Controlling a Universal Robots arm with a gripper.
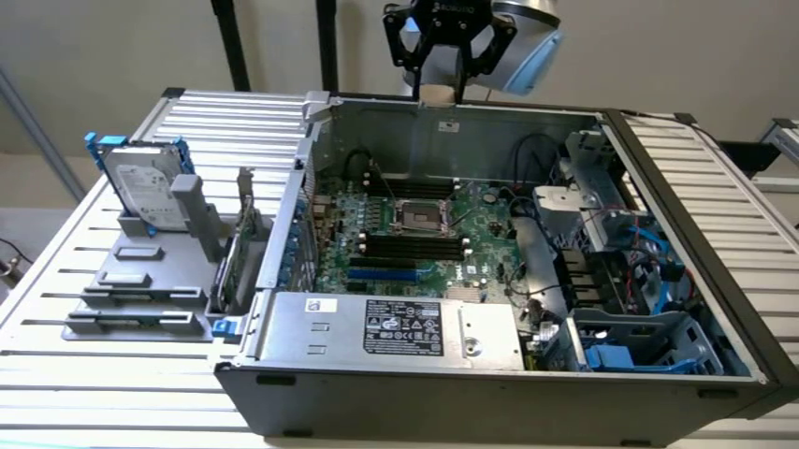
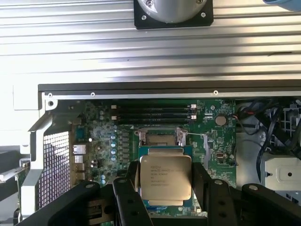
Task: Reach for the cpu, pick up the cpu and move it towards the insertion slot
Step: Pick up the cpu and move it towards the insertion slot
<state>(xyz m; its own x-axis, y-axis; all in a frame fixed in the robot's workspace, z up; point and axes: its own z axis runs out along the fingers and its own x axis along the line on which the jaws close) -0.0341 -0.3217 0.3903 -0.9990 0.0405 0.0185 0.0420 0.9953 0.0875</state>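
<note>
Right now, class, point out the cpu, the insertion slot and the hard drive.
cpu (image 2: 165,178): wrist view, middle of its metal top, between the gripper's fingers.
insertion slot (image 1: 421,220): exterior view, dark centre of the socket.
hard drive (image 1: 144,187): exterior view, its silver face, upright in the grey holder.

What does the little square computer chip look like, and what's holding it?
The cpu is a small flat square chip with a dull silver-grey metal top, a blue-green rim and tiny printed lines of writing. It looks hard and smooth. It sits level between the two black fingers of the gripper, which press on opposite sides. It hangs over the green board, high above the insertion slot, a square socket with a silver frame. Nothing else touches it.
</note>
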